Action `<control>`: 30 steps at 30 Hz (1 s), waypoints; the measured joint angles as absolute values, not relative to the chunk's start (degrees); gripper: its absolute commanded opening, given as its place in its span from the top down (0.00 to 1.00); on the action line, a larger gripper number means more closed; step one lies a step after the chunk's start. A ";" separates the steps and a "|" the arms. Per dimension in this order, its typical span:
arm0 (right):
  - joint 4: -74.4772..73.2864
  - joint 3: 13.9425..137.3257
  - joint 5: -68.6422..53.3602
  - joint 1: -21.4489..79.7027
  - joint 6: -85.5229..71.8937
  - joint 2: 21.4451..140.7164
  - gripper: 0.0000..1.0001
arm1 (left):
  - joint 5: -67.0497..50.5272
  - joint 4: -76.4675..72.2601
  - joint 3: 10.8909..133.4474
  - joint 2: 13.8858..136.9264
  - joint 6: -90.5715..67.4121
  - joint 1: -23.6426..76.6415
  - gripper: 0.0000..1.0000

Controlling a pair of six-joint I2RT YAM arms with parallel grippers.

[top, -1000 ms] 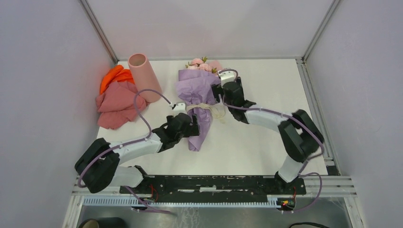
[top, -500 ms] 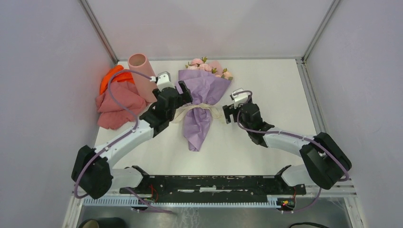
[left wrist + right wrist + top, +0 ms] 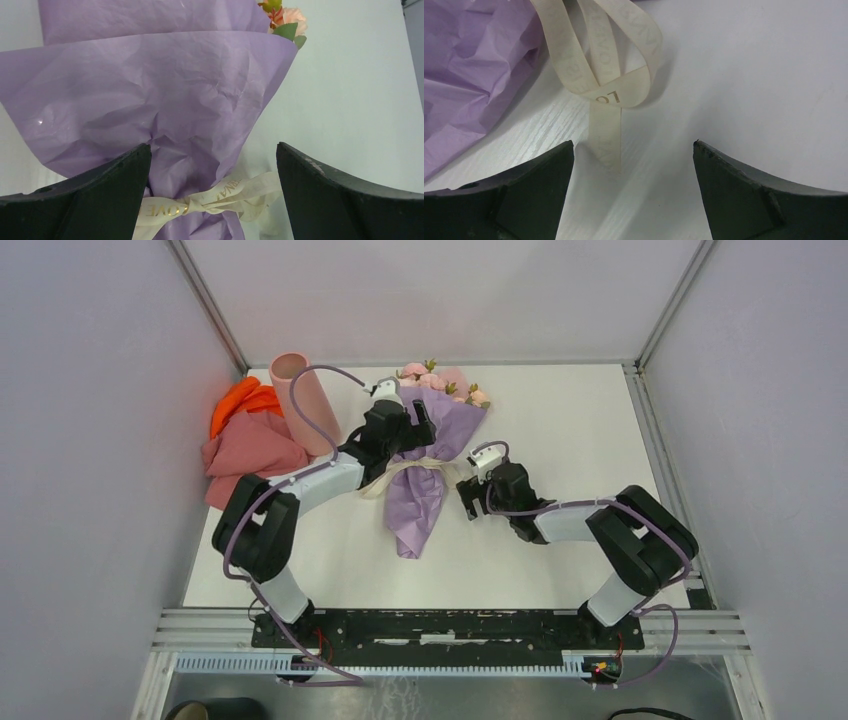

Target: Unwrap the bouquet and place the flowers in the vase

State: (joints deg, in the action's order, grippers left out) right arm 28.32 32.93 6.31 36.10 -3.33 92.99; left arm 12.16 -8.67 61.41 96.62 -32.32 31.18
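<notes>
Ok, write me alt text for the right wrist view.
A looped cream ribbon with printed lettering lies on the white table, one tail ending just inside the gap of the open right gripper. Crumpled lilac paper fills the upper left corner.

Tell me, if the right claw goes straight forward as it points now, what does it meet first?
Probably the loose tail of the cream ribbon, lying just ahead of the open right claw; the purple paper sits further left. Height is unclear.
</notes>
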 measured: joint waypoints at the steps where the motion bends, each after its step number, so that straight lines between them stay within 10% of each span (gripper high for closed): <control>1: 28.58 32.97 5.65 36.10 -3.44 93.38 0.09 | 11.60 -8.80 61.69 97.14 -32.32 31.11 0.00; 21: 11.18 46.81 2.98 38.52 -2.04 99.46 0.24 | 9.72 -10.83 61.87 100.68 -32.40 29.32 0.00; 30: 0.71 49.19 3.81 38.92 -1.61 97.76 0.53 | 9.13 -10.92 61.32 100.31 -32.40 29.21 0.00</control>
State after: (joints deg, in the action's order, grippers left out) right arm 0.71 49.19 3.81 38.92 -1.61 97.76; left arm 9.13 -10.92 61.32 100.31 -32.40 29.21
